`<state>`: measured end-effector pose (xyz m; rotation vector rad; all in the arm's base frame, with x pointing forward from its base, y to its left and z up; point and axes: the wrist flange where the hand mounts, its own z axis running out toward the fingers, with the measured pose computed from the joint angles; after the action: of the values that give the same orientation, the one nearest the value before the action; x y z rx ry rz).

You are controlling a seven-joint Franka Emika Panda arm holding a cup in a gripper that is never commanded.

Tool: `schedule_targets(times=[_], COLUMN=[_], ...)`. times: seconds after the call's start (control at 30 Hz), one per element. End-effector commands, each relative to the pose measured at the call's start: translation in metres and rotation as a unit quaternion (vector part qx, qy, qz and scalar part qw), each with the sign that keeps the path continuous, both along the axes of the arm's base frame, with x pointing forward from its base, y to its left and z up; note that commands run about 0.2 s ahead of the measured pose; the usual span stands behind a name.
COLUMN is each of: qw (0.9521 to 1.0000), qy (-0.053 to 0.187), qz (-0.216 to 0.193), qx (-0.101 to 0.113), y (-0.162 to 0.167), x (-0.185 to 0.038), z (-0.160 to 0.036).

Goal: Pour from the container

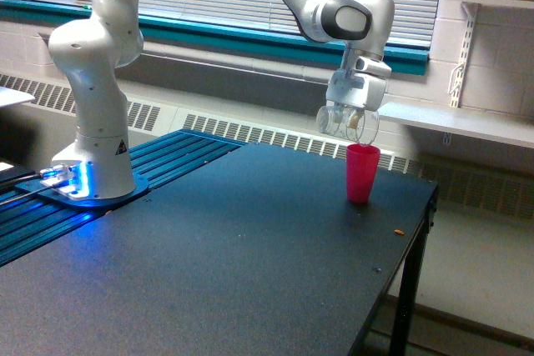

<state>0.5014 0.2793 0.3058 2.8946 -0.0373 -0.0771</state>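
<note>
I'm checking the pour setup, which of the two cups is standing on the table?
The pink cup, upright on the black table. The clear container is held tipped in the gripper just above it.

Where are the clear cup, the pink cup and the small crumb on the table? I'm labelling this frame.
clear cup (347, 122), exterior view, on its see-through side wall under the gripper.
pink cup (361, 174), exterior view, middle of its outer wall.
crumb (399, 232), exterior view, on the speck itself near the table's edge.

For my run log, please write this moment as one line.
gripper: shut on clear cup | clear cup: tipped above pink cup | pink cup: upright on table
</note>
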Motion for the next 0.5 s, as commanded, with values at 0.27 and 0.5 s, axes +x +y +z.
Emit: schedule_targets(times=[0.27,0.5], qw=[1.0000,0.9998], qy=[-0.002,-0.018], qz=[0.006,0.002], qx=[-0.004,-0.002], y=[0.0018,0.0014], x=[-0.0070,-0.0050], z=[0.0033,0.0107])
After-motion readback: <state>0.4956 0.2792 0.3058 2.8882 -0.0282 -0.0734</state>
